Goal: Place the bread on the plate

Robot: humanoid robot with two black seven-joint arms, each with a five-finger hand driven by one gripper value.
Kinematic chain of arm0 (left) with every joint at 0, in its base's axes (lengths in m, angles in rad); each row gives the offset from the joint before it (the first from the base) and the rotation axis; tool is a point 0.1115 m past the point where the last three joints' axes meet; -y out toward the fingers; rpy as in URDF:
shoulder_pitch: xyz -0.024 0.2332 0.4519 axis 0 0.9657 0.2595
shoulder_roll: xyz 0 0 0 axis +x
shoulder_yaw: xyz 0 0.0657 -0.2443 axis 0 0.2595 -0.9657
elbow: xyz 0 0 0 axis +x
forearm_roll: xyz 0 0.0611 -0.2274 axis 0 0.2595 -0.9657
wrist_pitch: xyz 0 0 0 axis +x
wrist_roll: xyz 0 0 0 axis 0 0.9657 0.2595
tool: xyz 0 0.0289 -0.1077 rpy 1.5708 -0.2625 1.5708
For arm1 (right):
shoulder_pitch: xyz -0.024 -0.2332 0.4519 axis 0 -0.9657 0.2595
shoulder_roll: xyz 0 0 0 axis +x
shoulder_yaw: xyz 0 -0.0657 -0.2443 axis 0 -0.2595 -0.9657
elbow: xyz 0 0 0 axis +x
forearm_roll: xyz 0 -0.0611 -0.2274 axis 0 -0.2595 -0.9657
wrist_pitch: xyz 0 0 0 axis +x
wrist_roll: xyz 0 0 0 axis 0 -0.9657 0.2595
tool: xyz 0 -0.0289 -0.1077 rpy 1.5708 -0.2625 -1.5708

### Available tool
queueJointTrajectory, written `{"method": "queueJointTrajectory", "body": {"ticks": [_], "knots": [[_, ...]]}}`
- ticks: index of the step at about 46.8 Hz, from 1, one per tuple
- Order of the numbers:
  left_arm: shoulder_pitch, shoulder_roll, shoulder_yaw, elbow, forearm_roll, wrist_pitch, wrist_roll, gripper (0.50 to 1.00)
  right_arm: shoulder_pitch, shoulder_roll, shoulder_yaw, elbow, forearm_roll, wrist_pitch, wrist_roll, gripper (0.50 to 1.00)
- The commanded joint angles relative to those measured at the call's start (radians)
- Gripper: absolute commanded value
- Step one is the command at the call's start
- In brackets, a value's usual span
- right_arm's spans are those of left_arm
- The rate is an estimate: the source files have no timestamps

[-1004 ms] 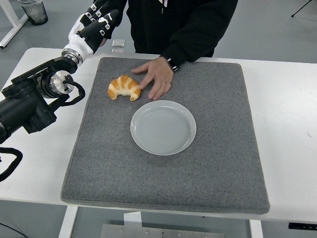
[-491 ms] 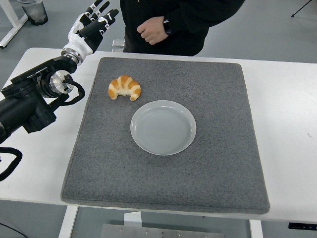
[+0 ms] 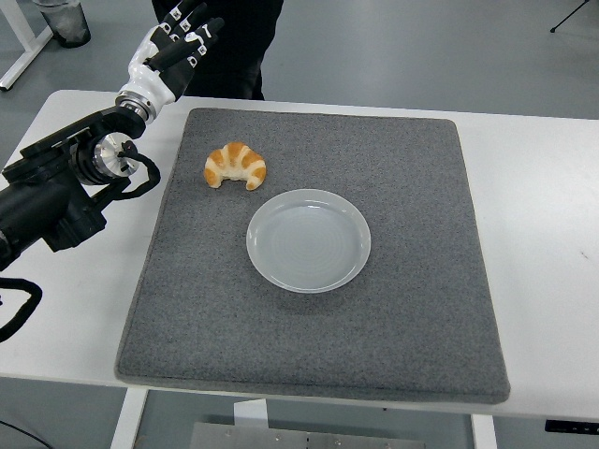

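Observation:
A golden croissant lies on the grey mat, just up and left of the white plate, a small gap between them. The plate holds nothing. My left hand hovers over the table's far left corner, well up and left of the croissant, its fingers spread and holding nothing. The black left arm reaches in from the left edge. My right arm does not show.
A person in dark clothes stands behind the table's far edge at the top left, close to my left hand. A dark bin sits on the floor at the top left. White table surrounds the mat.
The person's hand, which lay on the mat beside the croissant, has pulled away, and the person has stepped back and left. Croissant, plate and my left arm have stayed put.

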Motion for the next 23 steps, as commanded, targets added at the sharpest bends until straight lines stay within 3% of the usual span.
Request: {"method": "queueJointTrajectory", "body": {"ticks": [1,23], "knots": [[-0.001,0.000,0.002,-0.001,0.001,-0.003,0.000,0.992,0.000,0.000,0.000,0.000,0.001,0.000,0.000,0.952],[-0.059,0.025,0.044,-0.001,0.013,0.015,0.012,0.986,0.000,0.000,0.000,0.000,0.001,0.000,0.000,0.952]]}}
